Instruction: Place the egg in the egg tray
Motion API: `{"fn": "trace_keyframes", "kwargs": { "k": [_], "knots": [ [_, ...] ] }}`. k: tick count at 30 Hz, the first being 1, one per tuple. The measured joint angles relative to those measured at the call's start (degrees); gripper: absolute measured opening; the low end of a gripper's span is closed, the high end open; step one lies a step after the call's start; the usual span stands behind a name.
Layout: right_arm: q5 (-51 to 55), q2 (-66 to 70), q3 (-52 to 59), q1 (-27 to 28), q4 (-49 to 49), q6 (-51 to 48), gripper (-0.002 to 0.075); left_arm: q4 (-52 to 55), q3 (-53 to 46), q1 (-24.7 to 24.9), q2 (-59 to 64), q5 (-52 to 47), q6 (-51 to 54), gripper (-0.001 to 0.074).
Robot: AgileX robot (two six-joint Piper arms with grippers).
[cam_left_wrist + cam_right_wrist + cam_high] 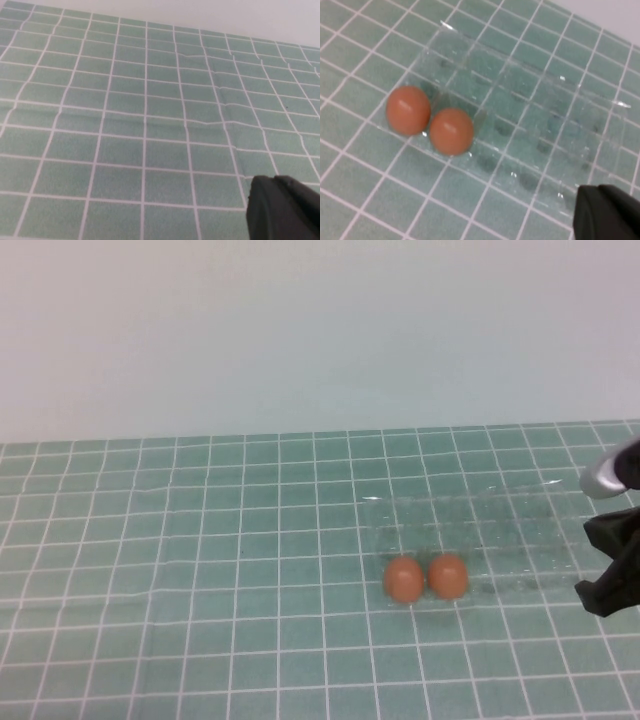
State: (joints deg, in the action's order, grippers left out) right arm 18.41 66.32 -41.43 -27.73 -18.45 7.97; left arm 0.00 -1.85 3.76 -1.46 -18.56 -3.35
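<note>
1. High view shows two small smooth orange-brown oval eggs side by side on the green tiled mat with white grid lines [200, 570]: one egg [404, 579] to the robot's left, its twin [448, 576] just beside it, touching or nearly so.
2. Both eggs sit at the left near corner of the rectangular clear plastic egg tray [500, 530], which shows mostly as white glints. In the right wrist view they appear to rest in the tray's end cups [450, 131], though the clear walls make it hard to be sure whether the outer egg [408, 110] is fully inside the rim. The remaining cups [535, 125] look vacant.
3. The right gripper [612, 570] hangs at the right edge of the high view, beyond the tray's far end from the eggs and well apart from them; it carries nothing, and I cannot tell how its jaws stand.
4. The left gripper [282, 207] shows only as a dark tip over bare mat in its wrist view; its state cannot be told either.
5. My judgement: the placing looks done or nearly so. If an egg needs reseating, the right arm should approach from above, close gently on the egg's waist, and avoid nudging the light tray or the neighbouring egg.
</note>
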Motion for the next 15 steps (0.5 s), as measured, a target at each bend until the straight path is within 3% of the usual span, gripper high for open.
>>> {"fn": "trace_keyframes", "kwargs": {
  "k": [7, 11, 15],
  "knots": [
    [1.79, -6.46, 0.0, 2.04, -5.44, 1.25, 0.0002, 0.0, 0.0, 0.0, 0.0, 0.0, 0.0, -0.0001],
    [1.21, -20.16, 0.77, 8.98, -7.61, 3.56, 0.0001, 0.0, 0.0, 0.0, 0.0, 0.0, 0.0, -0.0001],
    [0.67, -36.25, 5.41, 19.24, -8.57, 9.57, 0.0001, 0.0, 0.0, 0.0, 0.0, 0.0, 0.0, -0.0001]
  ]
}}
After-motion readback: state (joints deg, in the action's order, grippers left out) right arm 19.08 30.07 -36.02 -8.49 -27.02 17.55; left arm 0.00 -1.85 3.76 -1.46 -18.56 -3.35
